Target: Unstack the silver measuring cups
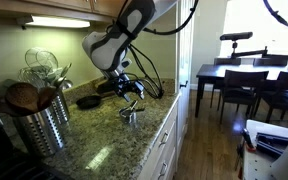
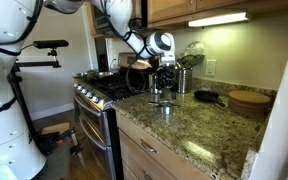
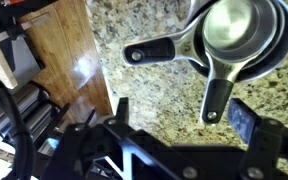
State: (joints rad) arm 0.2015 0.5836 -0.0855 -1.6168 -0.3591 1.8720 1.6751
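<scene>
Hardly begun, judging by the wrist view: the silver measuring cups (image 3: 239, 35) nested one inside another as a single stack, with only two dark-ended handles fanned apart. No cup lifted out or set aside anywhere in view. Left to do, then, about everything: gripping one handle or rim, lifting that cup free, setting it down apart, and repeating for each cup beneath.

Resting on the granite desk (image 3: 144, 20), near the utensil canister (image 2: 187, 75), on the canister's side toward the desk's front edge. Hanging over that same spot beside the canister: the claw (image 3: 182, 108), spread to the full and holding nothing, both fingers clear of the metal.

Given by the wrist view alone: the nesting itself, at least three rims, the direction of the handles, and the stack lying off-centre, beyond the fingertips rather than squarely between them. Likely to call for a small shift before closing. Missing there: the canister and any sense of height.

Given by both exterior views: the claw poised just above the cups and seemingly apart from them, though too small there to make out separate cups. Also a black pan (image 1: 88, 100) on the desk near the canister, and in an exterior view a stove (image 2: 102, 88) close beside the canister, past the claw.
</scene>
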